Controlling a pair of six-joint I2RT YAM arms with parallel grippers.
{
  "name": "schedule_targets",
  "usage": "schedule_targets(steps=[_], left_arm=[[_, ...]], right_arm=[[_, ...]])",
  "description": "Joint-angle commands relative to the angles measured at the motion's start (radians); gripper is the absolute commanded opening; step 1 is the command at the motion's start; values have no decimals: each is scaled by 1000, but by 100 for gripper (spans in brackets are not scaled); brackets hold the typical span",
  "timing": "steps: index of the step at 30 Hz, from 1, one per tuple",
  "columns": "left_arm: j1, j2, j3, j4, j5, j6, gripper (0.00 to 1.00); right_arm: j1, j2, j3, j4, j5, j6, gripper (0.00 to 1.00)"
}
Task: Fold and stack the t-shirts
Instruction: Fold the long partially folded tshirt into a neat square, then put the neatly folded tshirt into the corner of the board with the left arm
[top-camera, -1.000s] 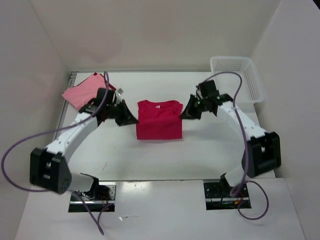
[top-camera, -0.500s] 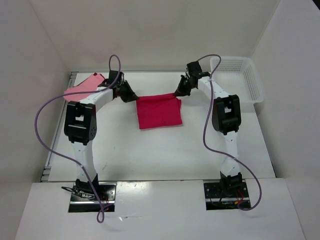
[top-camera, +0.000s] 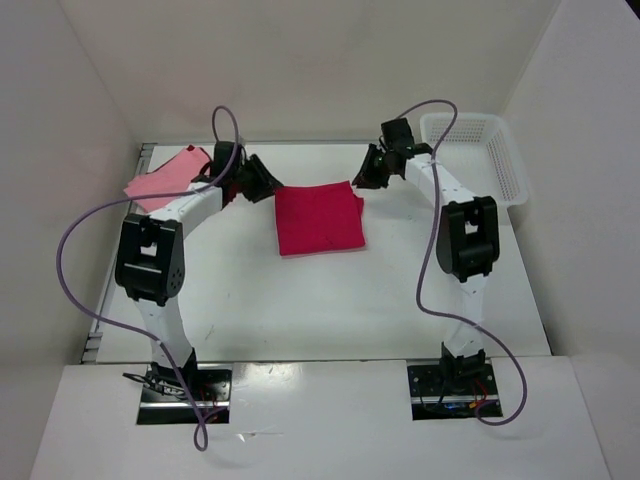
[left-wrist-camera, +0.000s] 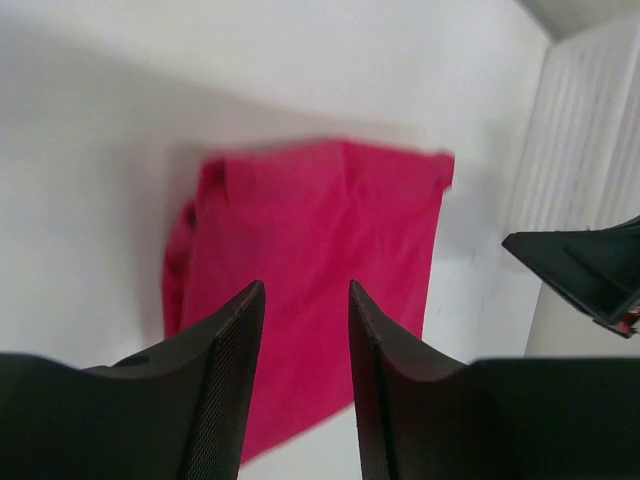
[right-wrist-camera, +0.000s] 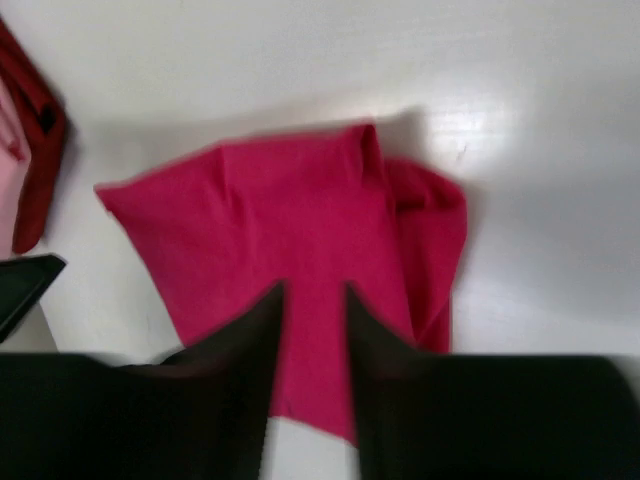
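Your left fingers (left-wrist-camera: 228, 390) are partly open and right fingers (right-wrist-camera: 262, 350) are closing, nothing pinched between them. The folded crimson-magenta cloth t-shirt (top-camera: 318, 220) lies flat toward the far edge of the white table (top-camera: 300, 310), left gripper (top-camera: 264, 184) just off its far-left corner, right gripper (top-camera: 366, 178) by its far-right one. Folded light pink t-shirt (top-camera: 160, 178) sits in the table's far-left corner, white plastic mesh basket (top-camera: 505, 160) far-right.

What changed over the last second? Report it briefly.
The left gripper and right gripper swung toward the far side, folding the crimson-magenta cloth t-shirt into a plain square with its collar hidden, then let go of its far corners, the left now partly open and the right closing. The light pink cloth t-shirt and the white plastic mesh basket stayed put.
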Motion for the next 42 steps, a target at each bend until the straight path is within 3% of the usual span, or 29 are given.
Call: schedule_targets(steps=[1,4,10,16,19,23,25,28,35,39,40,41,42], left_arm=[[-80,-96,-131,77,19,-10,47],[-135,-96,-233,100,54,-19,47],[-144,-95,-363,117,55,13,47],[-144,-140,-496,128,55,22,47],[-144,-214,-519,128,42,22,56],[-103,-315,-519,95,30,40,73],[-82,-328,-519,85,-11,54,77],[-45,-271,-506,94,-24,80,80],[-45,-27,-340,107,1,151,79],[-45,97,-266,131,21,160,71],[-63,120,-224,131,21,160,68],[-74,143,-200,131,33,160,54],[-86,186,-181,131,48,160,47]], right_arm=[[36,-183,-195,102,-28,-12,21],[62,-252,-437,183,-85,11,0],[61,-272,-636,255,-90,0,0],[52,-274,-723,238,-43,-9,0],[52,-317,-744,238,-15,0,0],[52,-370,-744,218,-6,0,9],[52,-415,-744,206,-6,0,22],[52,-479,-744,197,-30,-9,31],[52,-594,-776,179,-76,-18,41],[52,-633,-794,169,-86,-8,41],[52,-649,-803,169,-86,-8,41],[52,-663,-803,169,-86,5,41],[52,-663,-803,180,-96,5,41]])
